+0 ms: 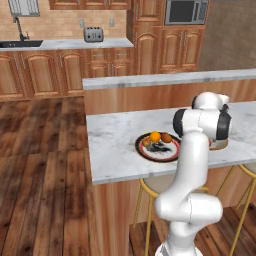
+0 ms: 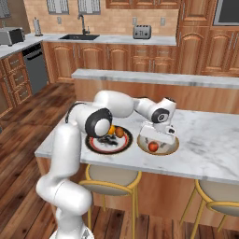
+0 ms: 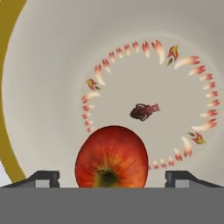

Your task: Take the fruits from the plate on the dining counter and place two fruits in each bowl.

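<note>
Now red apple inside tan bowl

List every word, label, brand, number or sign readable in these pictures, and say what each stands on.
None can be read.
The tan bowl bears only painted red petal marks and a small dark figure, no letters.
The plate bears a dark pattern, too blurred to tell.
The toaster and microwave show no legible marking.

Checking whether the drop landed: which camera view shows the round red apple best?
The hand view: the round red apple sits large in the tan bowl, between the open gripper tips. The right base view shows it small; in the left base view the arm blocks it.
</note>
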